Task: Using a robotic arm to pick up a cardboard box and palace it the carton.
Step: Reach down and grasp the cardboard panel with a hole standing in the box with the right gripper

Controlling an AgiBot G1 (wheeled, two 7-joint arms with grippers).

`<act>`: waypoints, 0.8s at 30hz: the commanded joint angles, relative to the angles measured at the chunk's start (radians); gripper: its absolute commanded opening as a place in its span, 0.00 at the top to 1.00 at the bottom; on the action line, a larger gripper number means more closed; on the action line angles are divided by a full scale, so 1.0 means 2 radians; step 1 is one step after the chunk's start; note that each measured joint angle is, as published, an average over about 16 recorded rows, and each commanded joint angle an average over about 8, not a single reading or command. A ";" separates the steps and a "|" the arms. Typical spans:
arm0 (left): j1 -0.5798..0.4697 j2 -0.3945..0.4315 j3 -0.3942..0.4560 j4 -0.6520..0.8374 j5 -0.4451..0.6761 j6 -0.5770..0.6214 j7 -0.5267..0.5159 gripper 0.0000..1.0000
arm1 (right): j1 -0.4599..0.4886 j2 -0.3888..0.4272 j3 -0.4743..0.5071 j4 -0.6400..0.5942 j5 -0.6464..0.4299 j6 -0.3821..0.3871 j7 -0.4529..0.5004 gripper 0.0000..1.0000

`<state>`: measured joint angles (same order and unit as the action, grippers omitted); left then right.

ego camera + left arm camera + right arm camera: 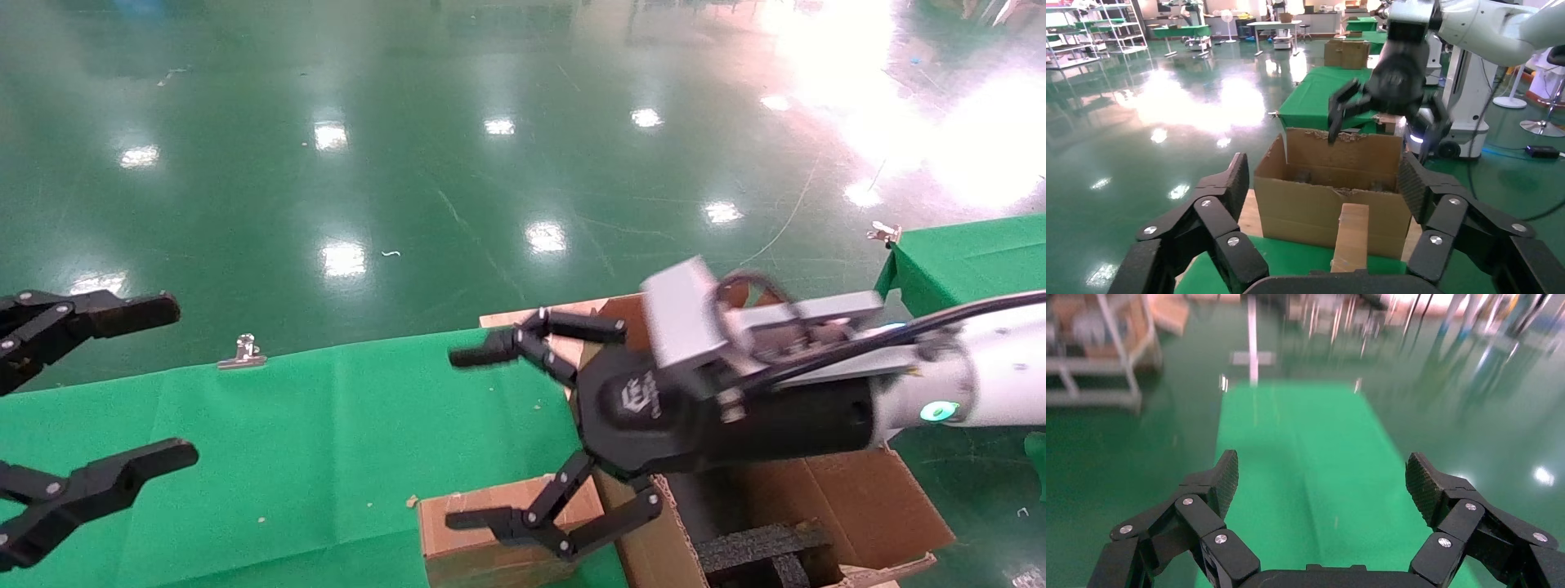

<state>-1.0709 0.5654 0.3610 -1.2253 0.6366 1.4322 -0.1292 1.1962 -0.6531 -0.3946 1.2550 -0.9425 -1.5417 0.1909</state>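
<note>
Green cloth (310,441) covers the table, and behind it a shiny green floor (409,147) reflects the ceiling lights. At the left edge of the head view the left gripper (176,382) hangs above the cloth with its two black fingers spread wide and nothing between them. A metal clip (243,351) sits on the far edge of the cloth. More to the right, the box (482,535) lies on the cloth at the near edge of the table, just beside the left wall of the carton; in the left wrist view the box (1350,236) shows as a narrow strip, with its long axis pointing toward the carton wall, and I cannot tell whether it touches it. The right gripper (462,437), on the white arm (989,367), is above the box and above the left side of the carton (858,498), fingers open wide and empty, pointing to the left. Black foam (760,543) lies inside the carton.
</note>
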 commanded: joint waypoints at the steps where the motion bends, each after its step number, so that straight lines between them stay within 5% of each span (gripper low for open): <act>1: 0.000 0.000 0.000 0.000 0.000 0.000 0.000 1.00 | 0.019 -0.006 -0.016 -0.003 -0.032 -0.008 0.002 0.00; 24: 0.000 0.000 0.000 0.000 0.000 0.000 0.000 1.00 | 0.162 -0.112 -0.214 -0.062 -0.267 -0.013 -0.027 0.00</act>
<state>-1.0710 0.5654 0.3610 -1.2253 0.6366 1.4322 -0.1292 1.5174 -0.8768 -0.8180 1.1321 -1.4686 -1.5677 0.1390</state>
